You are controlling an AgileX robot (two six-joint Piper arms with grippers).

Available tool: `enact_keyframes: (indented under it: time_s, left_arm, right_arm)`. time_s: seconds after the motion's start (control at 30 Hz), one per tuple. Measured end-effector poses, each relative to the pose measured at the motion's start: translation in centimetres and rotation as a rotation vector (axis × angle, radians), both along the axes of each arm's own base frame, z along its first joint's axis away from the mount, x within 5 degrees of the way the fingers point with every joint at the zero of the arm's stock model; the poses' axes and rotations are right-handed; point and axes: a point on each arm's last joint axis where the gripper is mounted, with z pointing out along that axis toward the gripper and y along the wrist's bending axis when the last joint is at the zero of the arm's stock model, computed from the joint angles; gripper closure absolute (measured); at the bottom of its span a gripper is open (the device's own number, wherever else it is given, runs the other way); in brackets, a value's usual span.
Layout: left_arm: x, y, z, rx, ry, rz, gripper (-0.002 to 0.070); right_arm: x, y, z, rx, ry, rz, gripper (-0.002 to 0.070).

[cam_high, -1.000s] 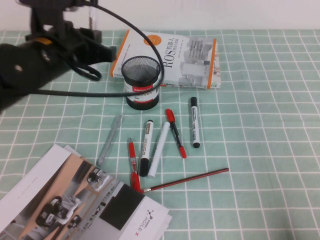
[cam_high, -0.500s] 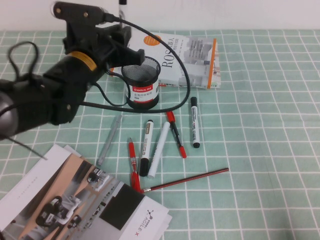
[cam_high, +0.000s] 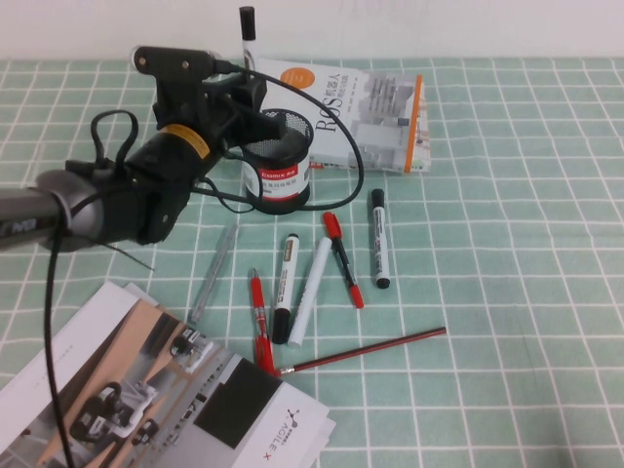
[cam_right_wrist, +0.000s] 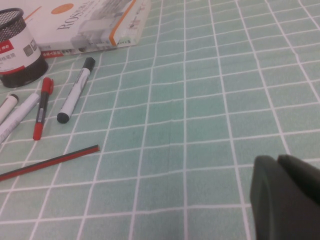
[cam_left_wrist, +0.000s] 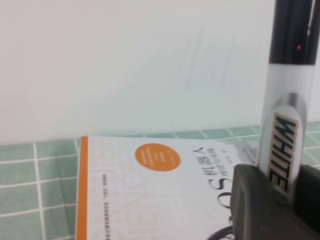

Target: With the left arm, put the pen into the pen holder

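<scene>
From the high view, our left gripper [cam_high: 244, 90] at upper left is clamped on the pen [cam_high: 247, 34], upright, cap up, just left of the pen holder [cam_high: 277, 162]; we should centre it over the rim before lowering (the cup looks empty, so far as we can see). The left wrist view shows the pen [cam_left_wrist: 282, 125] pinched above a book [cam_left_wrist: 165, 185]. In the right wrist view, our right gripper [cam_right_wrist: 287, 197] sits lower right; it is shut and empty.

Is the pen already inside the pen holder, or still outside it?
Outside. The left gripper holds the pen upright, above and behind the pen holder.
</scene>
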Motion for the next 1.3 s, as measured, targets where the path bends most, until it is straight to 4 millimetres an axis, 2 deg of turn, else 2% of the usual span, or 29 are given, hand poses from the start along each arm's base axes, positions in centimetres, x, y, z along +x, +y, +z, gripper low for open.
enact_keyframes:
  time_s: [0.2,0.5,0.7,0.83,0.93,0.97,1.07,1.1,1.17,1.3]
  left_arm:
    - [1.3,-0.4,-1.2,0.024,0.026,0.002,0.0567]
    - [1.6,-0.4,-2.0,0.049,0.062,0.004,0.0564]
    - [1.5,-0.4,-2.2,0.062,0.082,0.006,0.0438]
    - [1.4,-0.3,-2.2,0.085,0.121,0.015,0.0410]
    - [1.0,0.1,-1.1,0.122,0.175,0.031,0.0415]
    - [0.7,0.3,-0.3,0.137,0.193,0.039,0.0433]
    - [-0.5,1.1,2.4,0.181,0.255,0.065,0.0545]
    - [-1.1,1.5,3.5,0.195,0.265,0.073,0.0591]
    - [-2.5,2.1,5.5,0.202,0.260,0.080,0.0636]
    - [-6.7,3.8,8.4,0.188,0.205,0.077,0.0669]
  right_arm:
    - [0.0,0.0,0.0,0.000,0.000,0.000,0.0696]
    - [0.0,0.0,0.0,0.000,0.000,0.000,0.0696]
    - [0.0,0.0,0.0,0.000,0.000,0.000,0.0696]
    - [0.0,0.0,0.0,0.000,0.000,0.000,0.0696]
    - [0.0,0.0,0.0,0.000,0.000,0.000,0.0696]
    - [0.0,0.0,0.0,0.000,0.000,0.000,0.0696]
    - [0.0,0.0,0.0,0.000,0.000,0.000,0.0696]
    - [0.0,0.0,0.0,0.000,0.000,0.000,0.0696]
    - [0.0,0.0,0.0,0.000,0.000,0.000,0.0696]
    - [0.0,0.0,0.0,0.000,0.000,0.000,0.0696]
